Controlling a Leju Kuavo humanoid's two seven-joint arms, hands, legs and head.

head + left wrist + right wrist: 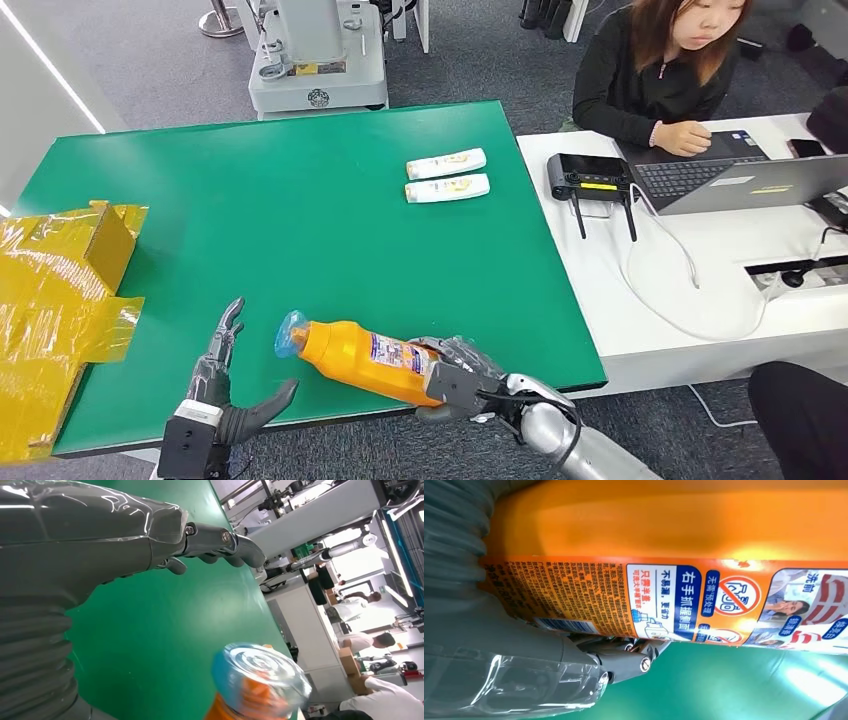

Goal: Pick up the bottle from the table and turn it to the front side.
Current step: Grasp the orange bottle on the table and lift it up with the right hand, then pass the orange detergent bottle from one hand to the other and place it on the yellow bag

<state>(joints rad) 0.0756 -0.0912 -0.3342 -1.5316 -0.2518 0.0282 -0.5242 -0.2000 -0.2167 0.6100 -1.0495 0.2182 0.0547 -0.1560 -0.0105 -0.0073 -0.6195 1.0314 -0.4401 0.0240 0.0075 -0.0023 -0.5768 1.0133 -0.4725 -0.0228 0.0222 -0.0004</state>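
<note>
1. The orange plastic bottle with a clear blue cap (355,358) lies nearly level at the near edge of the green table (300,210), at about 6 o'clock in the head view, cap end pointing toward 9 o'clock.
2. The right hand (455,375) grips the bottle around its base end; its fingers (462,350) wrap over the printed label (the right wrist view shows the label's blue and white panels and a barcode beside the fingers).
3. Whether the bottle touches the table surface cannot be told from the pictures.
4. The left hand (222,385) sits at about 7 o'clock, near the table's front edge, holding nothing, with fingers spread and the thumb stretched toward the bottle; it is apart from the cap.
5. In the left wrist view the clear cap (260,677) shows end-on, close to that hand's fingers (220,542) but not touching them.
6. Two white tubes with yellow labels (447,176) lie side by side toward 1 o'clock, well apart from the bottle.
7. A yellow taped cardboard box (60,300) stands at 9 o'clock on the table's left edge.
8. A person in a black top (660,80) sits at 2 o'clock behind a white desk (660,290), beside a grey laptop (740,180).
</note>
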